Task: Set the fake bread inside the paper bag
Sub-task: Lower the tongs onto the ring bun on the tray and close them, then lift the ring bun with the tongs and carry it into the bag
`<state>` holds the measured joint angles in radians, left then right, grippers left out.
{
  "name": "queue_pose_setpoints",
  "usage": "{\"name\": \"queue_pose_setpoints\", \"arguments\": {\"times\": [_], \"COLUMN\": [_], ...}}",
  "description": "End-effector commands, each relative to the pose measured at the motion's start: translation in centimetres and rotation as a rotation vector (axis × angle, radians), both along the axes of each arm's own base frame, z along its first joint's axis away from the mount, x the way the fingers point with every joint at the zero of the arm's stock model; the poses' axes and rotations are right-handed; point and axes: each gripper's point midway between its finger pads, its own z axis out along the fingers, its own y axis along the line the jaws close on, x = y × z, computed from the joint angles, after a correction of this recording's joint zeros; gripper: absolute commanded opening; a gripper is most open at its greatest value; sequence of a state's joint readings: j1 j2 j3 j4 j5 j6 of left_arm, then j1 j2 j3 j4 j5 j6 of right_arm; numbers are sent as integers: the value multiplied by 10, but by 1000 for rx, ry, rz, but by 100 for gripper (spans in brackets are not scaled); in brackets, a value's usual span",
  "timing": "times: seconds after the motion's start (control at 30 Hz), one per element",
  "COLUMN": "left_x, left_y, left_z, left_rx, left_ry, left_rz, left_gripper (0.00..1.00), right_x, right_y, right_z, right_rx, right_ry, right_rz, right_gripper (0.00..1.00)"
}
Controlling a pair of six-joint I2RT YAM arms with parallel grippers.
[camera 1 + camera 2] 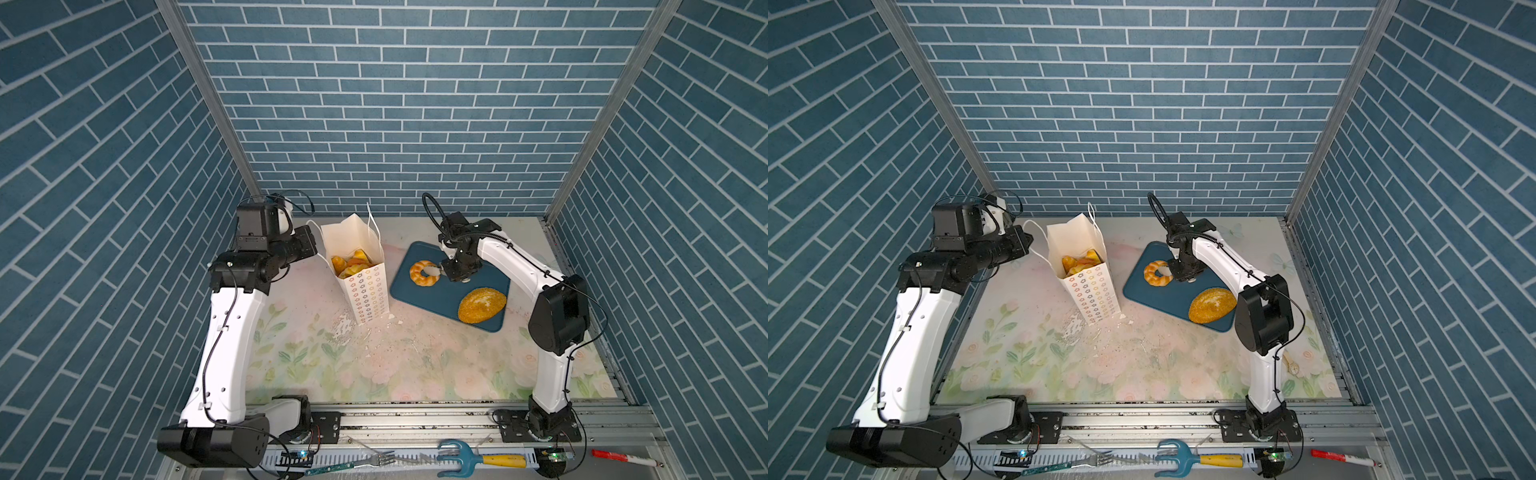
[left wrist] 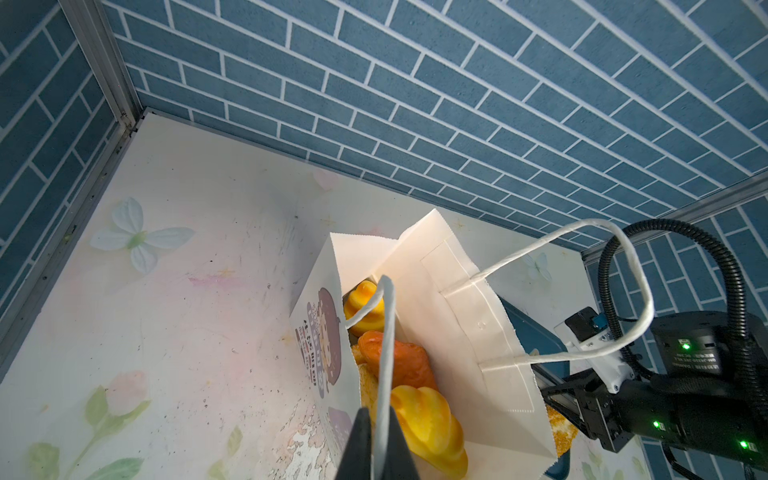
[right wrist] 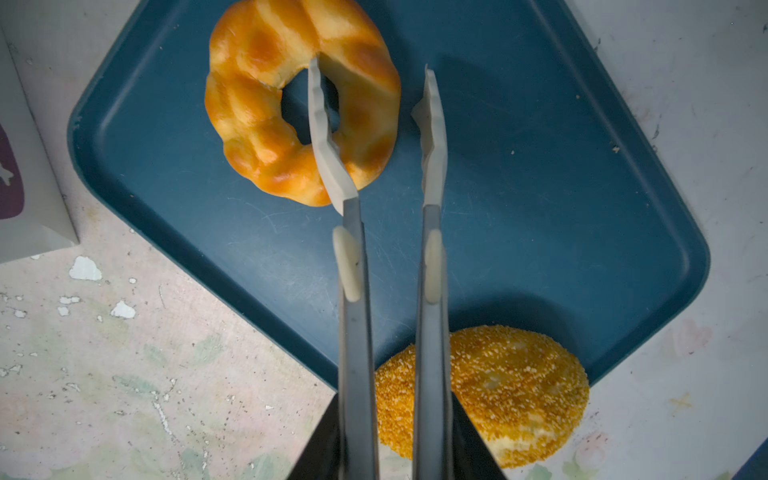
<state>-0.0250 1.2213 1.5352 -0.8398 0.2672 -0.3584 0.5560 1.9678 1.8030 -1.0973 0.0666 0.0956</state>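
Note:
The white paper bag point(image 1: 365, 291) stands upright and open, with several fake bread pieces point(image 2: 428, 428) inside. My left gripper point(image 2: 382, 419) is shut on the bag's near cord handle point(image 2: 386, 332), left of the bag in both top views point(image 1: 1027, 241). On the dark blue tray point(image 3: 540, 187) lie a glazed ring point(image 3: 266, 104) and a seeded oval loaf point(image 3: 519, 390). My right gripper point(image 3: 394, 419) holds grey tongs point(image 3: 351, 332). The tongs' white tips stand apart, one in the ring's hole, one outside its rim.
The bag stands just left of the tray point(image 1: 428, 295). White flakes of peeled mat point(image 1: 345, 332) lie in front of the bag. A fork point(image 1: 374, 459), a blue hand rake point(image 1: 478, 459) and a red marker point(image 1: 623, 457) rest on the front rail. Brick walls close three sides.

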Motion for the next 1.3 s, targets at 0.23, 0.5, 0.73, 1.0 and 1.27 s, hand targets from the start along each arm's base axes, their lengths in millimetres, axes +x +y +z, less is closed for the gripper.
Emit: {"name": "queue_pose_setpoints", "arguments": {"times": [0.23, 0.5, 0.73, 1.0, 1.27], "left_x": [1, 3, 0, -3, -2], "left_y": [-1, -1, -1, -2, -1], "left_z": [-1, -3, -1, -4, -8], "left_rx": [11, 8, 6, 0, -3], "left_ry": [0, 5, -2, -3, 6], "left_rz": [-8, -5, -6, -6, -1], "left_gripper": [9, 9, 9, 10, 10], "right_x": [3, 0, -5, -22, -51], "right_y": [4, -5, -18, -27, 1], "right_z": [2, 53, 121, 209, 313], "right_rx": [-16, 23, 90, 197, 322], "right_ry": [21, -105, -287, -502, -798], "right_rz": [41, 19, -19, -16, 136], "right_gripper": [22, 15, 13, 12, 11]}}
